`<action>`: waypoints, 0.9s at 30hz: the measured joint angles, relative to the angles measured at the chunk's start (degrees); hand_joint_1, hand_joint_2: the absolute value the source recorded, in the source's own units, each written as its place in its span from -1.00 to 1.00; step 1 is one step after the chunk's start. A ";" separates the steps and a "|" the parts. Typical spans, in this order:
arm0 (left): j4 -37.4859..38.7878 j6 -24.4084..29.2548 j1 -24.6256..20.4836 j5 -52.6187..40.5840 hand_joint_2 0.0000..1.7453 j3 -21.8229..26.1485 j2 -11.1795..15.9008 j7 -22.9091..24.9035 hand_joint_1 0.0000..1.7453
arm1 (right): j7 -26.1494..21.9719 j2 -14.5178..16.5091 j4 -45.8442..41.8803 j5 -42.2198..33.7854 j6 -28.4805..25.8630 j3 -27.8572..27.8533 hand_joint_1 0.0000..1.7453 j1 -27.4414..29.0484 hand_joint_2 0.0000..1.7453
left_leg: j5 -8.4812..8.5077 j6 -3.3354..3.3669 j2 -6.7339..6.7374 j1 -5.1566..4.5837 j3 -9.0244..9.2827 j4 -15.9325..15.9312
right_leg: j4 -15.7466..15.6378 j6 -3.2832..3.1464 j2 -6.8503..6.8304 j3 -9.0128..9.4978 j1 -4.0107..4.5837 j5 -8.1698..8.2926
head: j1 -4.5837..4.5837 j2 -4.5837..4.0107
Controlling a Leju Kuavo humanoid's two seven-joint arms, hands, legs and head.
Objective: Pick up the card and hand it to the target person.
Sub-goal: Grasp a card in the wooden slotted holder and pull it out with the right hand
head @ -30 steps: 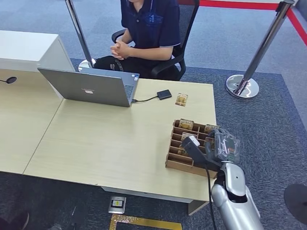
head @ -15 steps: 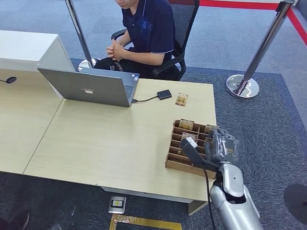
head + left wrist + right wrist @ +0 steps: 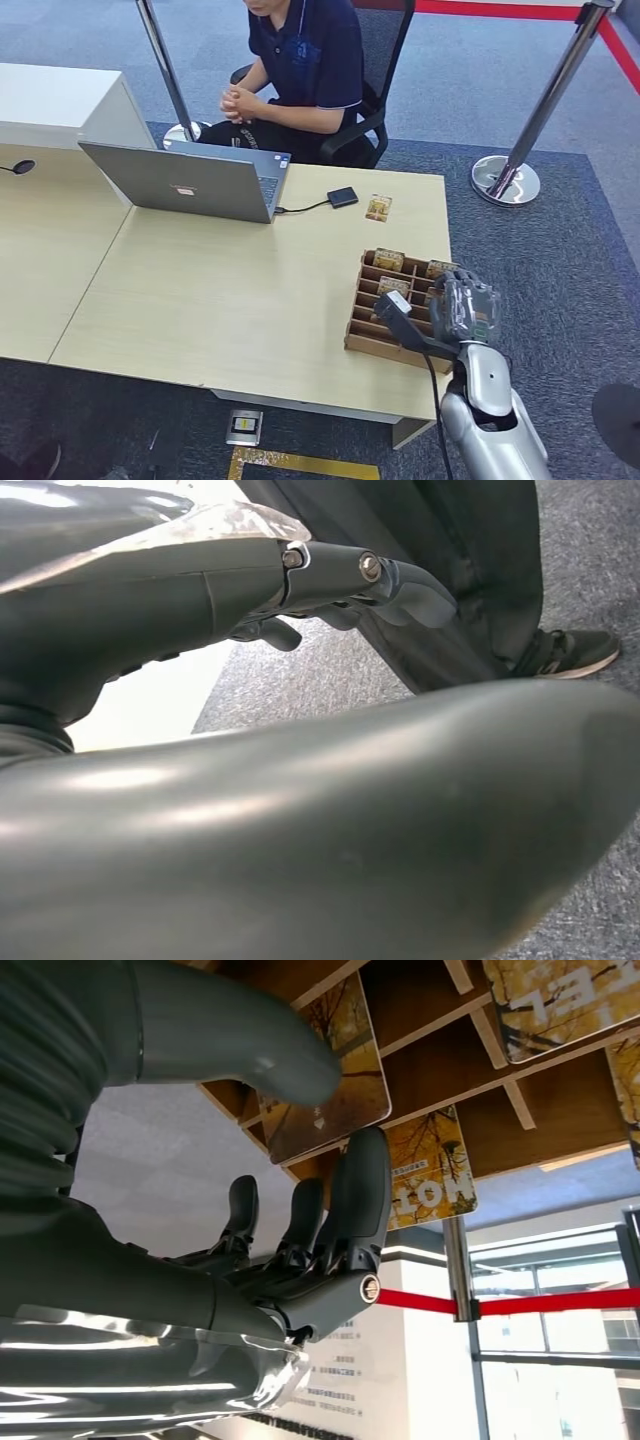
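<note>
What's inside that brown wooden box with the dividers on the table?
The divided box holds several yellow picture cards standing in its slots. The robot's right hand covers part of the right side, but yellow cards can still be seen there.

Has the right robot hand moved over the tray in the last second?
Yes, slightly. The right robot hand has crept left and up against the tray, further over its compartments, staying at the right end.
</note>
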 joint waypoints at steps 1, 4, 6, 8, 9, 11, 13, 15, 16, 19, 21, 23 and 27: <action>0.00 0.00 0.00 0.01 -1.00 0.00 0.00 0.00 -1.00 | 0.00 -0.02 -0.07 0.03 0.09 0.06 0.06 0.03 1.00 | 0.00 0.00 0.00 0.00 0.00 0.00 | 0.00 0.00 0.00 0.00 0.00 0.00 | 0.00 0.00; 0.00 0.00 0.00 -0.01 -1.00 0.00 0.00 0.00 -1.00 | -0.01 -0.05 -0.34 0.10 0.37 0.35 0.06 0.12 1.00 | 0.00 0.00 0.00 0.00 0.00 0.00 | 0.00 0.00 0.00 0.00 0.00 0.00 | 0.01 0.00; 0.00 0.00 0.00 -0.02 -1.00 0.00 0.01 0.00 -1.00 | -0.09 -0.06 -0.46 0.00 0.57 0.48 0.05 0.20 1.00 | 0.00 0.00 0.00 0.00 0.00 0.00 | 0.00 0.00 0.00 0.00 0.00 0.00 | 0.01 0.00; 0.00 0.00 0.00 -0.02 -1.00 0.00 0.01 0.00 -1.00 | -0.20 -0.09 -0.56 -0.21 0.82 0.61 0.02 0.24 1.00 | 0.00 0.00 0.00 0.00 0.00 0.00 | 0.00 0.00 0.00 0.00 0.00 0.00 | 0.01 0.00; 0.00 0.01 0.00 -0.02 -1.00 0.00 0.02 0.00 -1.00 | -0.26 -0.12 -0.58 -0.33 0.93 0.70 0.01 0.24 1.00 | 0.00 0.00 0.00 0.00 0.00 0.00 | 0.00 0.00 0.00 0.00 0.00 0.00 | 0.01 0.00; 0.00 0.02 0.00 -0.02 -1.00 0.00 0.02 0.00 -1.00 | -0.37 -0.20 -0.61 -0.56 1.07 0.89 -0.01 0.24 1.00 | 0.00 0.00 0.00 0.00 0.00 0.00 | 0.00 0.00 0.00 0.00 0.00 0.00 | 0.01 0.00; 0.00 0.02 0.00 -0.02 -1.00 0.00 0.02 0.00 -1.00 | -0.42 -0.26 -0.61 -0.68 1.13 0.97 -0.02 0.24 1.00 | 0.00 0.00 0.00 0.00 0.00 0.00 | 0.00 0.00 0.00 0.00 0.00 0.00 | 0.01 0.00; 0.00 0.02 0.00 -0.02 -1.00 0.00 0.02 0.01 -1.00 | -0.44 -0.29 -0.61 -0.78 1.17 1.00 -0.04 0.24 1.00 | 0.00 0.00 0.00 0.00 0.00 0.00 | 0.00 0.00 0.00 0.01 0.00 0.00 | 0.01 0.00; 0.00 0.02 0.00 -0.02 -1.00 0.00 0.02 0.03 -1.00 | -0.43 -0.30 -0.61 -0.81 1.21 1.02 -0.04 0.24 1.00 | 0.00 0.00 0.00 0.00 0.00 0.00 | 0.00 0.00 0.00 0.01 0.00 0.00 | 0.01 0.00; 0.00 0.02 0.00 -0.01 -1.00 0.00 0.02 0.09 -1.00 | -0.37 -0.28 -0.61 -0.89 1.31 1.10 -0.02 0.24 1.00 | 0.00 0.00 0.00 0.00 0.00 0.00 | 0.00 0.00 0.00 0.01 0.00 0.00 | 0.01 0.00; 0.00 0.02 0.00 0.03 -1.00 0.00 0.01 0.09 -1.00 | -0.25 -0.27 -0.60 -0.90 1.34 1.17 -0.01 0.23 1.00 | 0.00 0.00 0.00 0.00 0.00 0.00 | 0.00 0.00 0.00 0.01 0.00 0.00 | 0.01 0.00; 0.00 0.02 0.00 0.08 -1.00 0.00 0.01 0.09 -1.00 | -0.09 -0.25 -0.56 -0.92 1.32 1.20 0.00 0.19 1.00 | 0.00 0.00 0.00 0.00 0.00 0.00 | 0.00 0.00 0.00 0.01 0.00 0.00 | 0.01 0.00; 0.00 0.02 0.00 0.21 -1.00 0.00 0.01 0.09 -1.00 | 0.20 -0.23 -0.46 -0.99 1.03 1.20 0.05 0.00 1.00 | 0.00 0.00 0.00 0.00 0.00 0.00 | 0.00 0.00 0.00 0.01 0.00 0.00 | 0.01 0.00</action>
